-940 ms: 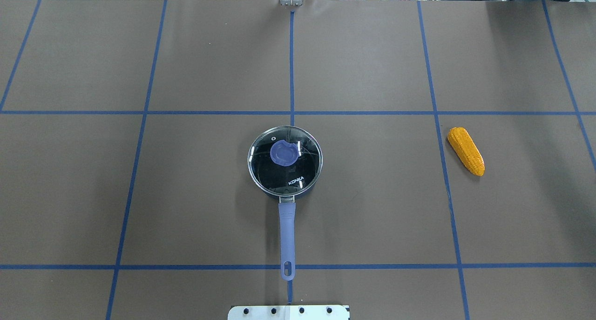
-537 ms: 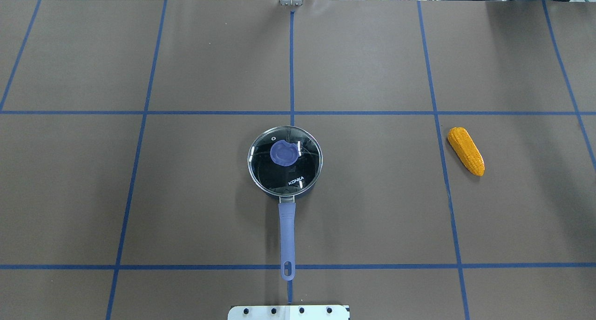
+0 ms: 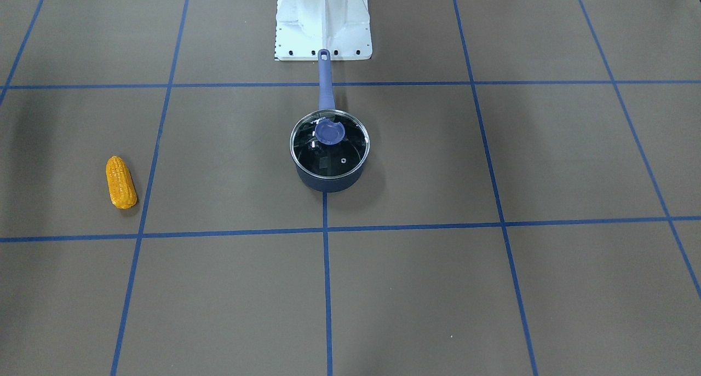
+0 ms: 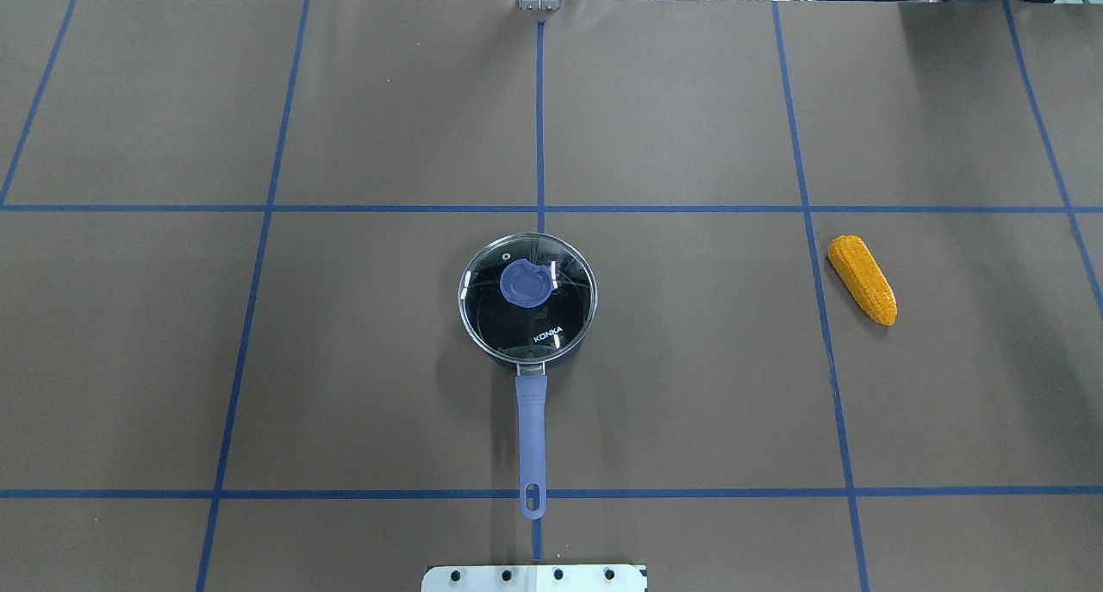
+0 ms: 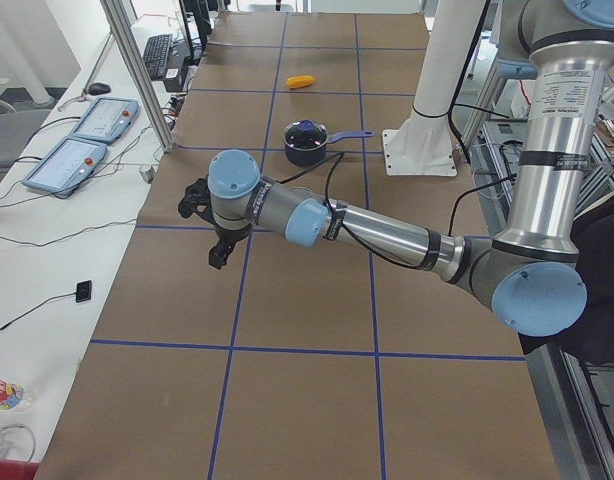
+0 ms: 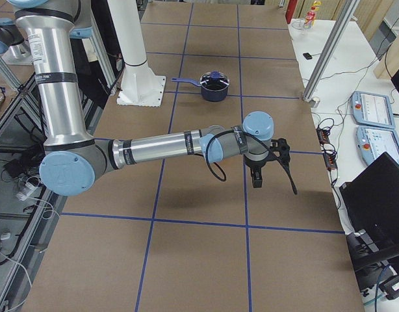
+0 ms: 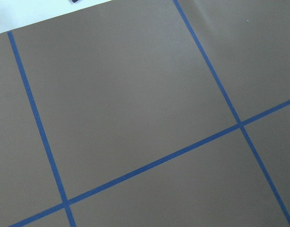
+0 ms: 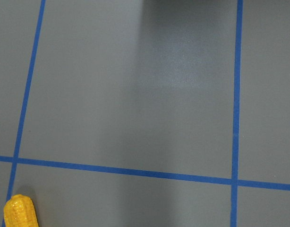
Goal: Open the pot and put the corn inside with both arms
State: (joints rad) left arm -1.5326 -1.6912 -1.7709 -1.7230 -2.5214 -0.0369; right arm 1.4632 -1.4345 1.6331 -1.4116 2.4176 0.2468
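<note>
Approach step. My left gripper (image 5: 219,245) and right gripper (image 6: 258,174) are wide open. Pot (image 3: 328,183), lid (image 4: 551,316) on, sits between them, well apart; corn (image 4: 862,279) lies nearer the right gripper. Next: centre on lid knob, lift.

Bright, even overhead light; views sharp. White glints streak the lid (image 4: 527,292); the pot (image 3: 327,183) casts a faint shadow on the bench (image 3: 438,162).
</note>
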